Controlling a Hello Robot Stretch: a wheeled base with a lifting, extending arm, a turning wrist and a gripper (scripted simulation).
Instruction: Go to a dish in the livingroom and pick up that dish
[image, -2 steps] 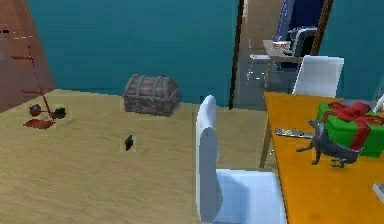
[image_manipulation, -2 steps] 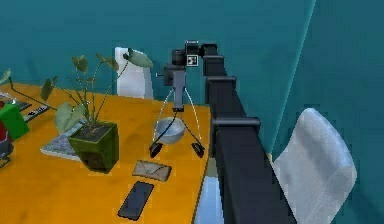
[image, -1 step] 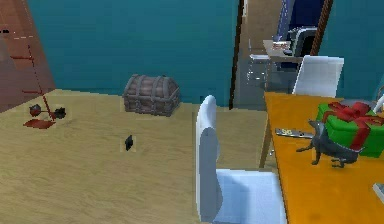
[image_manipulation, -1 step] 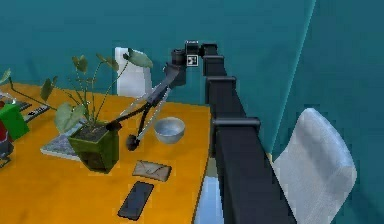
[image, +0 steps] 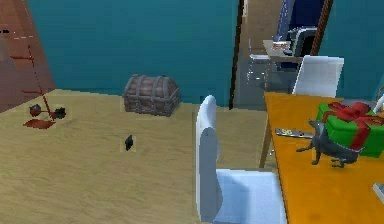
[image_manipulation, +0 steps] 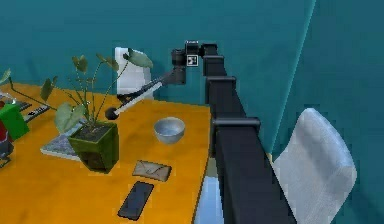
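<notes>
Near the bowl (image_manipulation: 169, 129), our gripper (image_manipulation: 112, 113) hovers; it grasps nothing. We judge the reach underway; next we must settle onto the bowl's rim.

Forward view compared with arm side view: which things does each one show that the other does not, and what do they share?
Forward view: a wooden chest on the floor by the teal wall, and a doorway. Arm side view: the arm, a grey bowl, a potted plant and a dark phone, all three on the table. Shared: the orange table and white chairs.
</notes>
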